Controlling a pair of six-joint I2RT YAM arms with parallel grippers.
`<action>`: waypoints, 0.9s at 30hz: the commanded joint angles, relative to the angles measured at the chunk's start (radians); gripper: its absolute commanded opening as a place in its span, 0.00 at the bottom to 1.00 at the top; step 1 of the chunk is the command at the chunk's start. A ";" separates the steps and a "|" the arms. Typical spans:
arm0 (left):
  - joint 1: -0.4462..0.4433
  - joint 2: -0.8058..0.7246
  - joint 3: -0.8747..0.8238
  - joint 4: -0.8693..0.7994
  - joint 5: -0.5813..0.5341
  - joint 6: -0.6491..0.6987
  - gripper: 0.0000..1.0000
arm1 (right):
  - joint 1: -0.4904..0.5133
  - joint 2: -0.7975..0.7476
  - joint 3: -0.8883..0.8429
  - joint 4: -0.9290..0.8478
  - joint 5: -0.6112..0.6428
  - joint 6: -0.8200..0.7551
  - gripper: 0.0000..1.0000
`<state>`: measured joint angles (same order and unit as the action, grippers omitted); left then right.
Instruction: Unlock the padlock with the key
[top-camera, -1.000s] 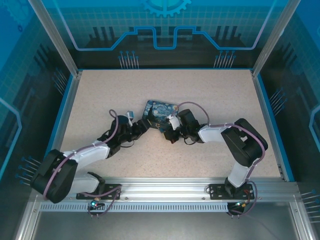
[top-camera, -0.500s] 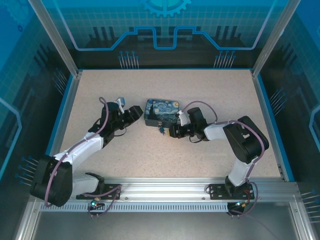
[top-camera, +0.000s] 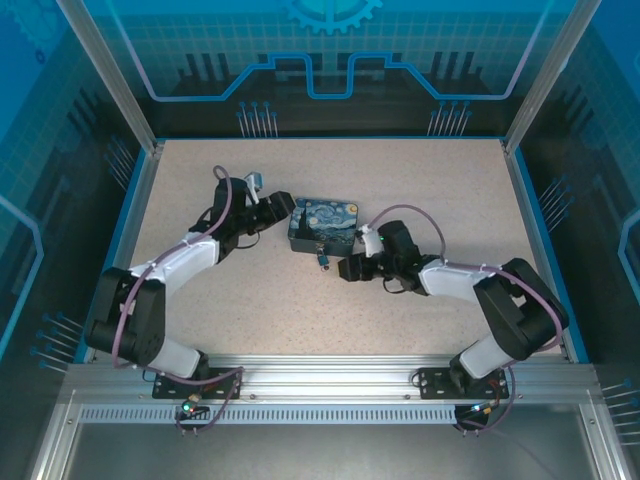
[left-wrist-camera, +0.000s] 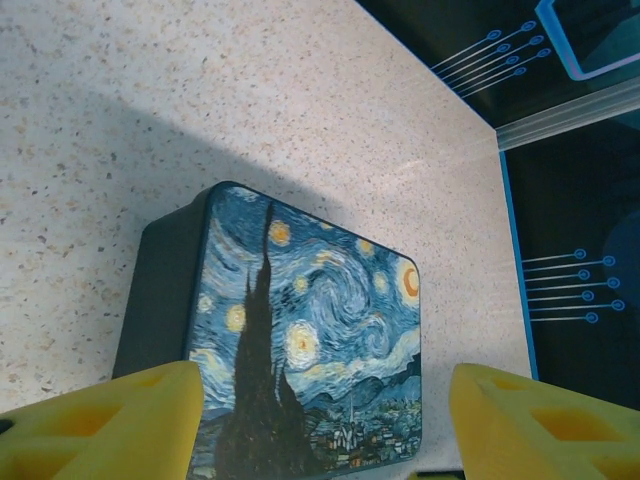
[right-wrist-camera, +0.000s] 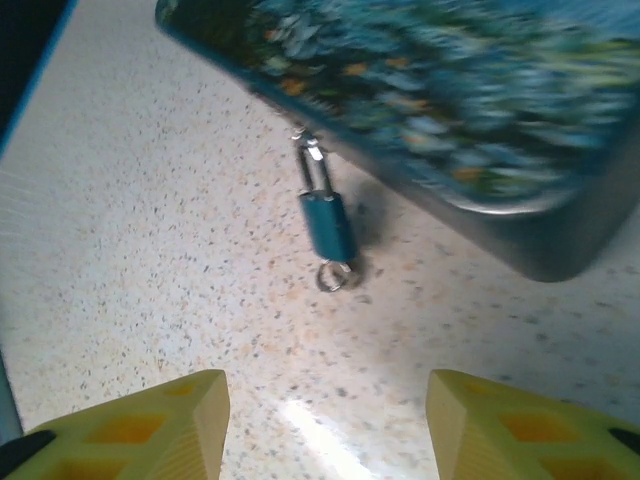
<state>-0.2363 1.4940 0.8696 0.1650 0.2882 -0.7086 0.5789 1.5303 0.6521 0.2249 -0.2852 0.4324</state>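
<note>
Both left claw and right claw gape empty; key below padlock indistinct.

left arm stretched forward, jaws apart | right arm bent inward (elbow out), jaws apart

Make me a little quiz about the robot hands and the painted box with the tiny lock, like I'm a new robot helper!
1. True or false: the right hand is holding the padlock.
2. Pick one: the padlock's thin loop reaches up to the edge of A) the tin box, B) a cup, C) a glass wall.
3. Fill the gap: the fingers of the left hand are coloured ____.

Key: 1 false, its jaws are apart with nothing between them; 2 A; 3 yellow.
</note>
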 joint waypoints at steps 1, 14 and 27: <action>0.035 -0.001 -0.010 0.069 0.055 -0.045 0.67 | 0.111 -0.010 0.095 -0.198 0.318 -0.021 0.55; 0.163 -0.248 -0.270 0.057 0.089 -0.088 0.69 | 0.409 0.347 0.635 -0.842 0.972 0.110 0.61; 0.189 -0.401 -0.345 -0.028 0.088 -0.078 0.70 | 0.440 0.540 0.781 -0.860 1.050 0.113 0.55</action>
<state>-0.0574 1.1164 0.5503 0.1638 0.3569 -0.7807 1.0092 2.0487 1.4067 -0.6201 0.7212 0.5285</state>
